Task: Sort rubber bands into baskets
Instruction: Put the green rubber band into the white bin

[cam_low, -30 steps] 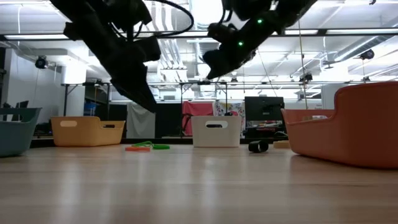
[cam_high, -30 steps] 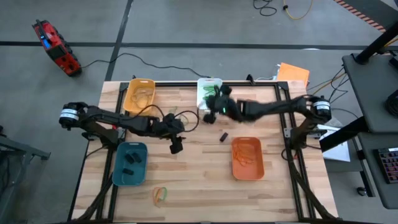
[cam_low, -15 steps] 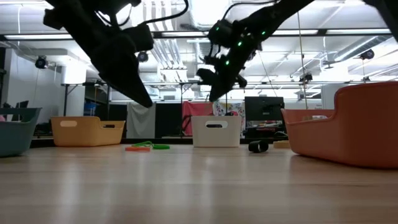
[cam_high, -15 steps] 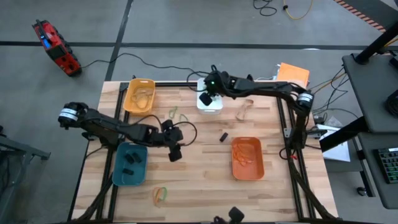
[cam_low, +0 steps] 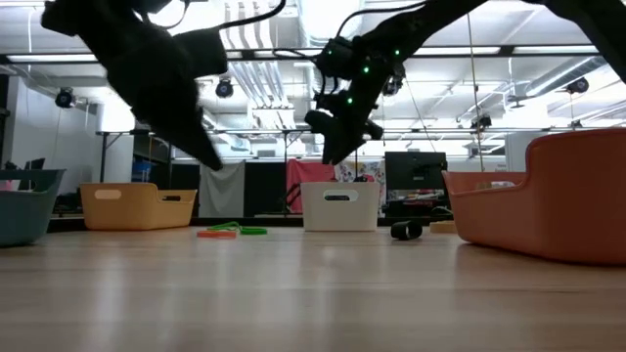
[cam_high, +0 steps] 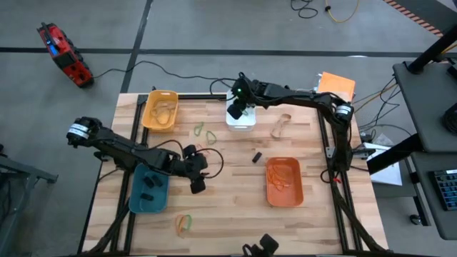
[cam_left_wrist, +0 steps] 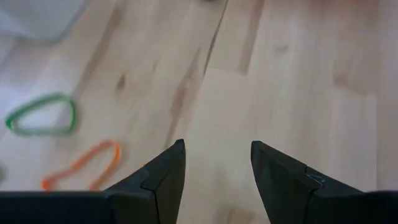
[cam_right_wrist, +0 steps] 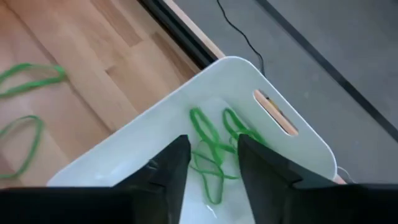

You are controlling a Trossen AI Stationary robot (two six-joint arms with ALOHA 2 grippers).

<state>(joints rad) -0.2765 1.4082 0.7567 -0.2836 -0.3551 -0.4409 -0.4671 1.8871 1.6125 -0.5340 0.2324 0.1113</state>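
My right claw (cam_right_wrist: 208, 163) hangs apart over the white basket (cam_right_wrist: 283, 146), green rubber bands (cam_right_wrist: 211, 149) lying inside. My left claw (cam_left_wrist: 214, 165), also apart, hovers near an orange band (cam_left_wrist: 84, 165) flat on the surface (cam_left_wrist: 298, 81). It looks light and floppy, so I'd pinch one strand.

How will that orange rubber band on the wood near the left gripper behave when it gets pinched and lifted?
The orange rubber band lies as a thin, uneven loop, so it will probably flop and hang limp. It looks very light. Lying flat on the table, it may slip from the open left gripper fingers unless they press close to the wood.
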